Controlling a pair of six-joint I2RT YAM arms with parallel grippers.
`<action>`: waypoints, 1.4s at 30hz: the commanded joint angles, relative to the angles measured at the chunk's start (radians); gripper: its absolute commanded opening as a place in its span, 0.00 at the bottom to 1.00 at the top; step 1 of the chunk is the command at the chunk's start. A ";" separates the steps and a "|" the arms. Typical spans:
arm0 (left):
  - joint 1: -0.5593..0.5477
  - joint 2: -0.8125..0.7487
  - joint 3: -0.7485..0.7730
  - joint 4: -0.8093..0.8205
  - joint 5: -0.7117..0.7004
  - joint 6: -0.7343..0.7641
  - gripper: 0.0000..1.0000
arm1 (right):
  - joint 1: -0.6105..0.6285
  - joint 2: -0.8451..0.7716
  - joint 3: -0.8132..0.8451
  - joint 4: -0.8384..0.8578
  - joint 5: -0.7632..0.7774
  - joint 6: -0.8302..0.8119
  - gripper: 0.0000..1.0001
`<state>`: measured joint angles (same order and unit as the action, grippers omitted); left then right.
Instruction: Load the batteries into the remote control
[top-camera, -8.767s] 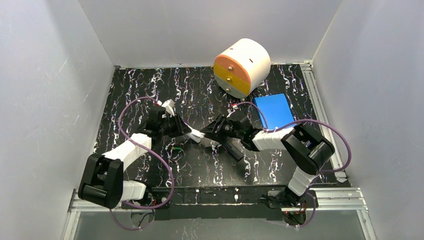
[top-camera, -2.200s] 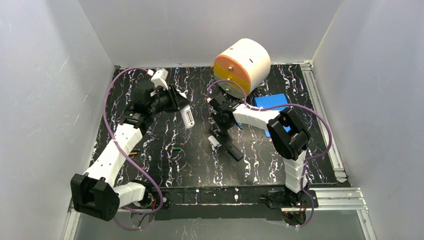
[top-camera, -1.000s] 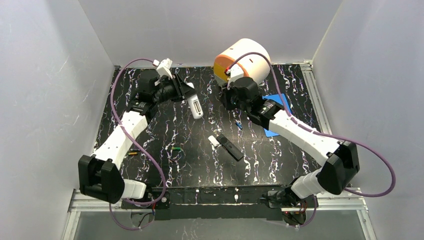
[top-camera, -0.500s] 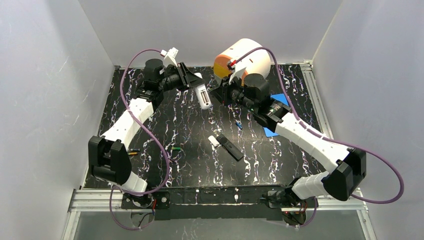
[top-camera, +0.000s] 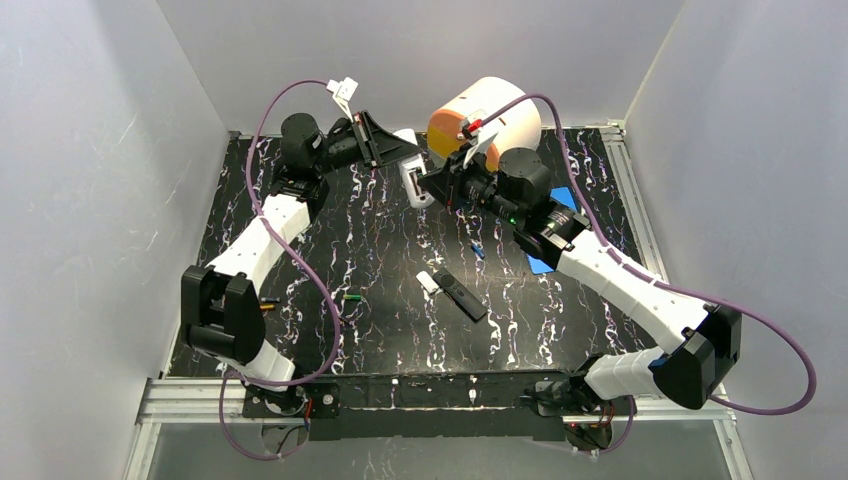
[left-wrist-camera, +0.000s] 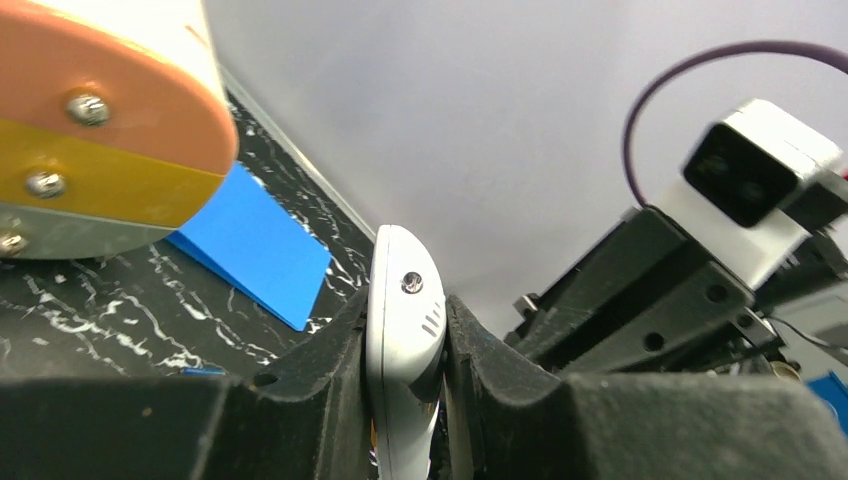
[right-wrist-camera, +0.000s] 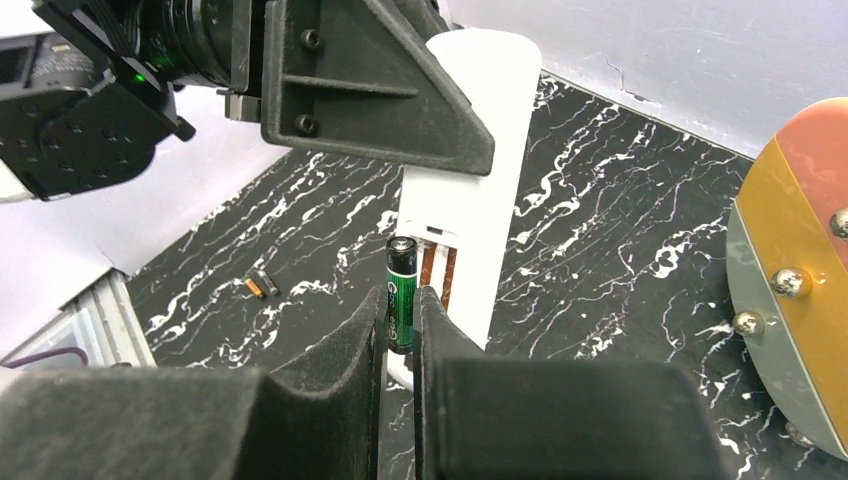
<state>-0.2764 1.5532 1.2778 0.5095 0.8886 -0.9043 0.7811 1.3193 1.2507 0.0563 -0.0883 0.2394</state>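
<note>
Right wrist: right end effector (right-wrist-camera: 400, 322) clamps green battery (right-wrist-camera: 401, 280) upright beside open bay (right-wrist-camera: 437, 262); left end effector (left-wrist-camera: 405, 325) grips remote (right-wrist-camera: 495, 120) aloft, presenting it for insertion.

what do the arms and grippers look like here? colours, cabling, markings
The left arm and right arm have white link shells and black joint housings. A loose purple cable runs along each to a white wrist camera block. The left gripper and right gripper have matte black, wedge-shaped fingers. No legible markings.
</note>
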 joint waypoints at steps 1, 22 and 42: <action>0.006 0.007 0.005 0.167 0.091 -0.085 0.00 | 0.001 -0.021 0.026 0.080 -0.003 0.060 0.13; 0.007 -0.027 -0.015 0.009 0.011 -0.197 0.00 | 0.001 0.023 0.002 0.066 0.048 -0.002 0.13; 0.006 -0.002 0.074 -0.182 -0.010 -0.214 0.00 | 0.006 0.058 -0.055 0.019 0.045 -0.065 0.21</action>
<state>-0.2703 1.5787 1.2800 0.3443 0.8600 -1.0912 0.7822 1.3647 1.2247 0.0853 -0.0525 0.2016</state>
